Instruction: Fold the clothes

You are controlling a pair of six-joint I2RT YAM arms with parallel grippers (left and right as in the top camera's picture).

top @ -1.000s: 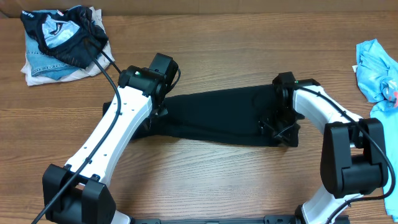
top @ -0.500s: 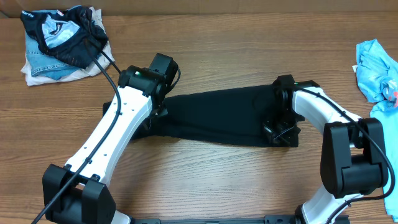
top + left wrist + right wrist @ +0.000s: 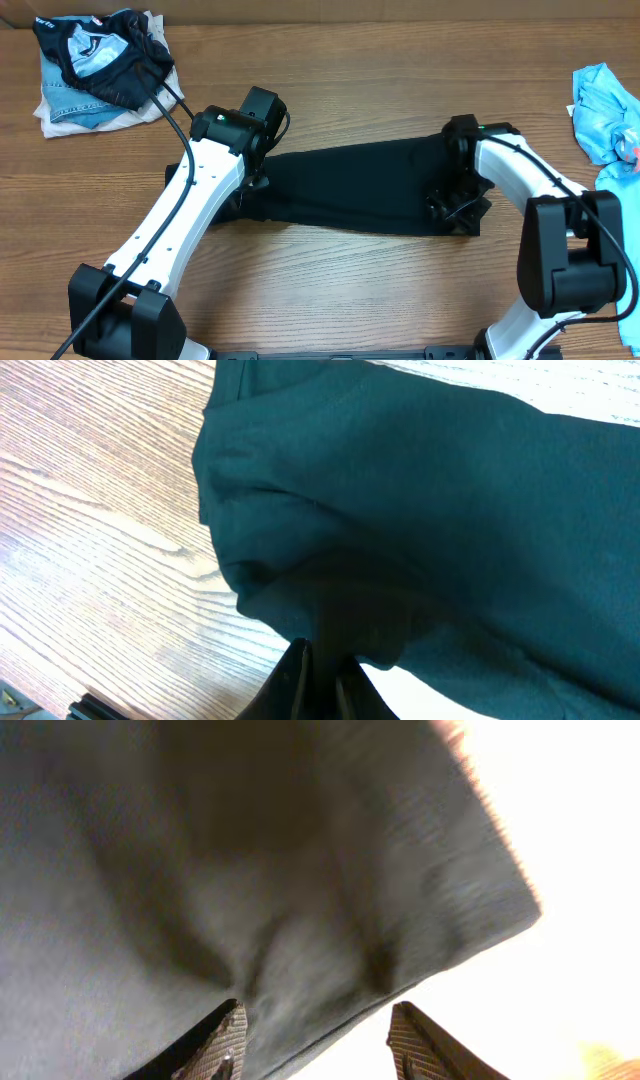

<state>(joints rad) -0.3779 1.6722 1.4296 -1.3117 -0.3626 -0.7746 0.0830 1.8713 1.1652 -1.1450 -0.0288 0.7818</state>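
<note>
Reopening after a brief pinch, the right gripper is seen with jaws apart at the right end of the black T-shirt, so regrasping is judged needed. The left gripper is kept clamped on the bunched left end (soft, matte knit). Beyond, crumpled garments are heaped.

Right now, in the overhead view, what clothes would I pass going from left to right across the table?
clothes pile → black shirt → blue garment
</note>
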